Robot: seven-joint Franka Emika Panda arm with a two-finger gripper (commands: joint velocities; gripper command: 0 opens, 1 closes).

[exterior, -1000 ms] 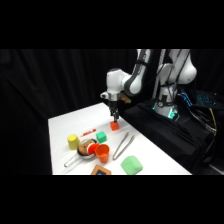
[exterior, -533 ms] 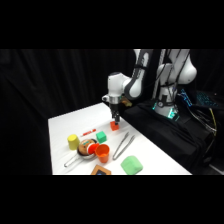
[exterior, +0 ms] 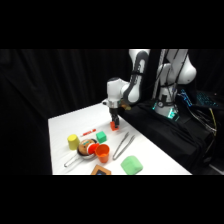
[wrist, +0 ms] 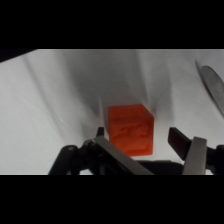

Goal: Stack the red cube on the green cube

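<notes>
- The white arm reaches from its base at the upper right of the side view out over the far part of the white table (exterior: 70, 131), its forearm bending down so that the wrist points straight down at the tabletop.
- The gripper (exterior: 114, 123) hangs low over the table, fingers pointing downward, right at the red cube (exterior: 114, 127).
- In the wrist view the gripper (wrist: 140, 140) has its two fingers spread apart, one on each side of the red cube (wrist: 130, 129); a gap shows between the cube and the finger on the right of that view, so the fingers are not closed on it.
- The red cube sits flat on the table, its base on the white surface, between the open fingers.
- The green cube (exterior: 101, 136) rests on the table nearer the camera than the red cube, well apart from it and free of the gripper.
- Beside the green cube lies a thin red marker (exterior: 88, 132).
- A yellow cylinder (exterior: 73, 141) stands to its left in the side view.
- An orange cup (exterior: 102, 152) stands near the front edge.
- Metal tongs (exterior: 122, 145) lie on the table between the gripper and a larger pale green rounded object (exterior: 131, 164).
- The tip of the tongs (wrist: 214, 85) shows at the right edge of the wrist view.
</notes>
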